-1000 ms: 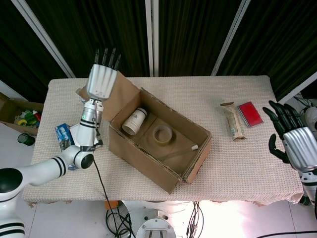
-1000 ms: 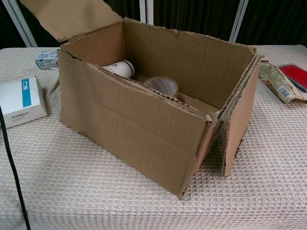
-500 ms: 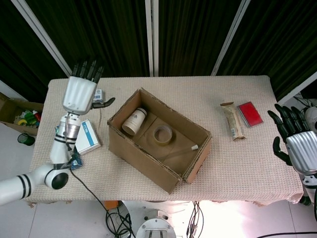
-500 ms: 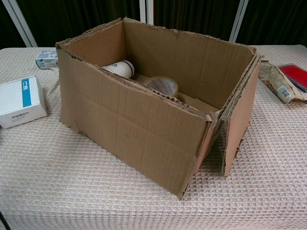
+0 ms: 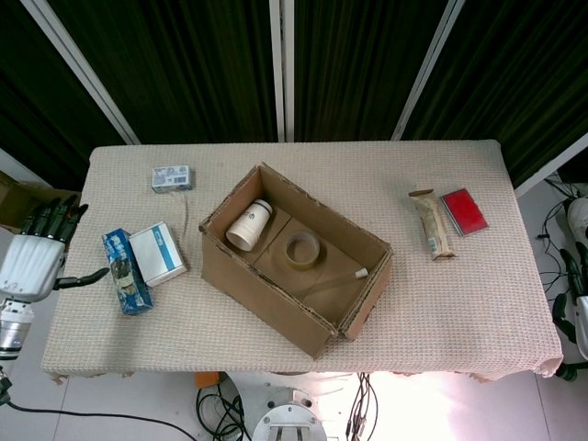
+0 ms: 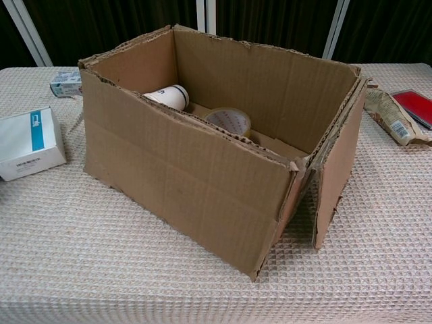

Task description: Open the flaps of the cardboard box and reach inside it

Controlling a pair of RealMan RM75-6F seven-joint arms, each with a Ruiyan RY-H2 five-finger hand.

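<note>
The cardboard box [image 5: 276, 285] stands in the middle of the table with its top open and its flaps folded down outside. The chest view shows the box [image 6: 196, 175] close up, its right end flap ajar. Inside lie a white jar [image 5: 250, 225] on its side, a roll of tape [image 5: 301, 248] and a thin stick [image 5: 354, 274]. The jar [image 6: 169, 96] and the tape roll [image 6: 229, 120] also show in the chest view. My left hand [image 5: 32, 262] hangs off the table's left edge, fingers spread, holding nothing. Only part of my right hand shows at the right frame edge.
Left of the cardboard box lie a white and blue carton [image 5: 158, 253], a blue packet [image 5: 124, 271] and a small box [image 5: 172, 177]. A snack packet [image 5: 432, 223] and a red item [image 5: 464, 211] lie at the right. Cables hang beyond the right edge.
My left hand let go of the raised left flap and swung away past the table's left edge; the flap dropped down outside. My right hand drew back toward the right frame edge.
</note>
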